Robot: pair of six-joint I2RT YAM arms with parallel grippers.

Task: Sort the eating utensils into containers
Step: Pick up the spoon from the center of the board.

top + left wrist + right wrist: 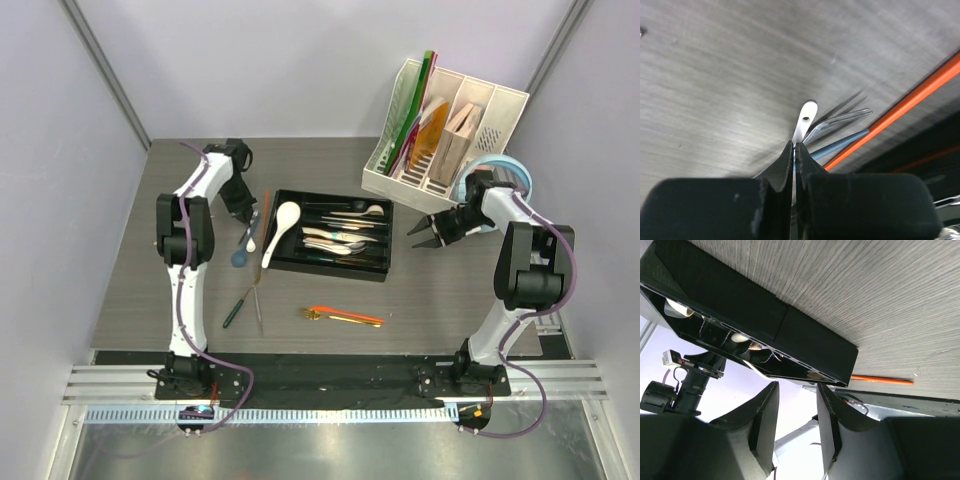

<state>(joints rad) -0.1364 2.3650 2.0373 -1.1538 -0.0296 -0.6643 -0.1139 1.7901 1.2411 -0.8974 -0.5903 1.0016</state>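
Left gripper (pixel 794 146) has its fingers pressed together over the handle of a small white spoon (pixel 807 116), whose end pokes out just ahead of the tips. Whether the spoon is truly pinched I cannot tell. It looks light, stiff and slick, so mid-handle on the flat faces is likely the best hold. Black tray (pixel 330 272) lies just right of this gripper.

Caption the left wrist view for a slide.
Left gripper shut at a white utensil handle, beside a blue handle and orange chopstick.

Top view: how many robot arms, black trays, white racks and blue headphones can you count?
Robot arms: 2
Black tray: 1
White rack: 1
Blue headphones: 0
Total: 4
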